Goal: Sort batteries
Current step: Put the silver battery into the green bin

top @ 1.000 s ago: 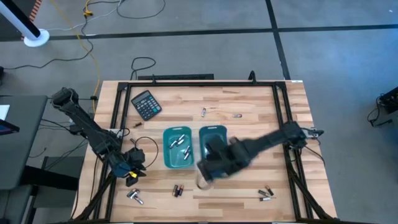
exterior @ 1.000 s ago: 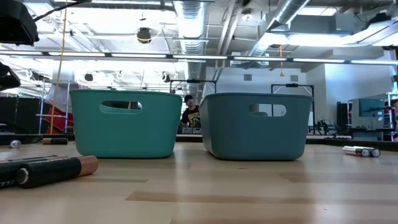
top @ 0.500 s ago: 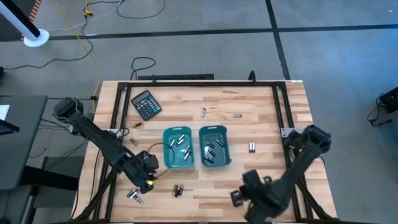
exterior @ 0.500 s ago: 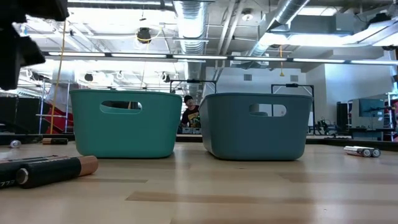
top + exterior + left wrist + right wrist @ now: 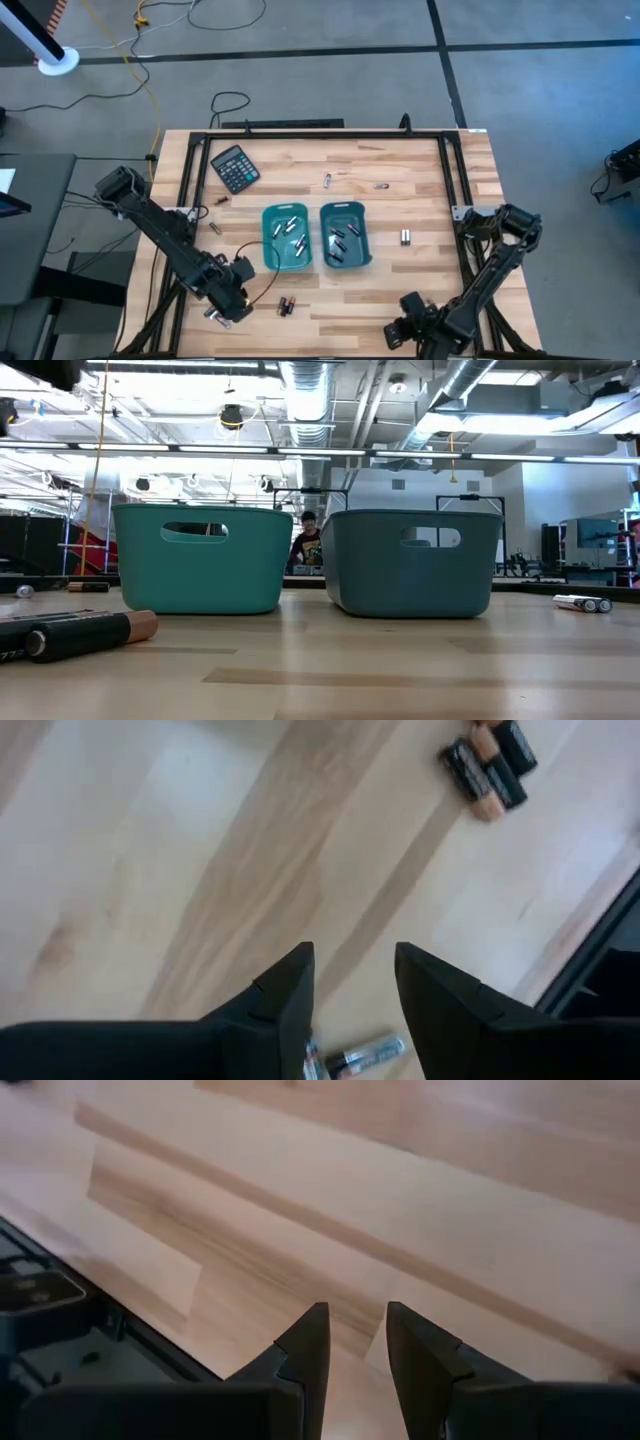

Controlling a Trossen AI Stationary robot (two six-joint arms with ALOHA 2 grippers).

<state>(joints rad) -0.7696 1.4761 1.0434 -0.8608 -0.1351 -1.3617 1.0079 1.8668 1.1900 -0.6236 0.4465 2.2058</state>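
High view: the left gripper point(image 5: 232, 303) hangs over the near-left part of the pale wooden tabletop point(image 5: 400, 190), just beside a silvery-grey cylindrical battery pair point(image 5: 217, 316) and left of three dark copper-ended batteries point(image 5: 286, 306). The right gripper point(image 5: 405, 333) sits at the near edge, right of centre. The bright teal plastic bin point(image 5: 286, 238) and the darker blue-teal plastic bin point(image 5: 344, 235) already hold cells; strays lie far of the bins and to their right. I judge this a reach between picks.

Low view: both bins stand side by side; dark batteries lie side by side near-left, long axes across the picture, the nearest one's copper end rightward.

Left wrist view: the fingers point(image 5: 285, 995) stand apart, empty, above a silvery cell point(image 5: 362, 1053) lying flat. The next move calls for lowering astride its long axis.

Right wrist view: the fingers point(image 5: 305, 1342) are parted over bare wood, holding nothing.
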